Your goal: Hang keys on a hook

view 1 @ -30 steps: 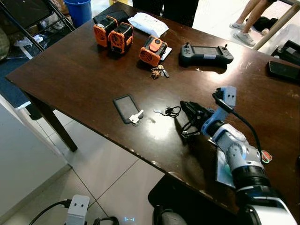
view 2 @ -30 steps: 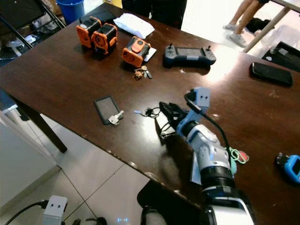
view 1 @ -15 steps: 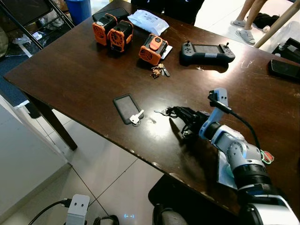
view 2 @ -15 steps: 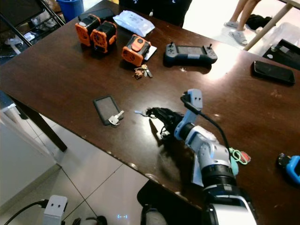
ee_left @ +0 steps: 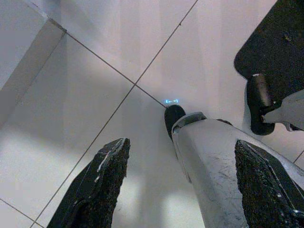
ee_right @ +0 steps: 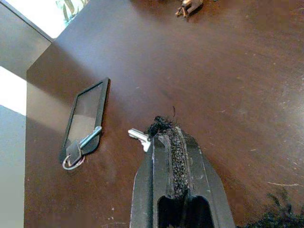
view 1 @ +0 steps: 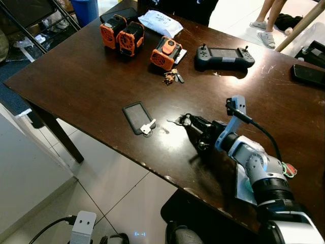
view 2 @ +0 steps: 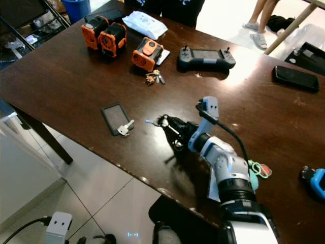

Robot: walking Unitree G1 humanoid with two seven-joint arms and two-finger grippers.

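A small silver key on a black cord (ee_right: 140, 137) lies on the dark wooden table (view 1: 76, 76). My right gripper (view 1: 188, 121) rests low on the table, shut on the cord, and the key's tip pokes out past the fingertips. To its left lies a second key (view 1: 148, 127) attached to a flat black tag (view 1: 135, 116). A bunch of keys (view 1: 171, 78) sits further back by an orange device (view 1: 164, 53). My left gripper (ee_left: 180, 145) hangs open above the tiled floor.
Two more orange devices (view 1: 122, 34), a white packet (view 1: 160, 23), a grey handheld controller (view 1: 223, 57) and a black phone (view 1: 307, 76) lie along the far side. The table's near edge runs below my right arm. A person's legs (view 1: 269, 20) stand behind the table.
My right gripper slid left along the table to the black cord and its fingers went from open to shut on it. The camera shifted slightly.
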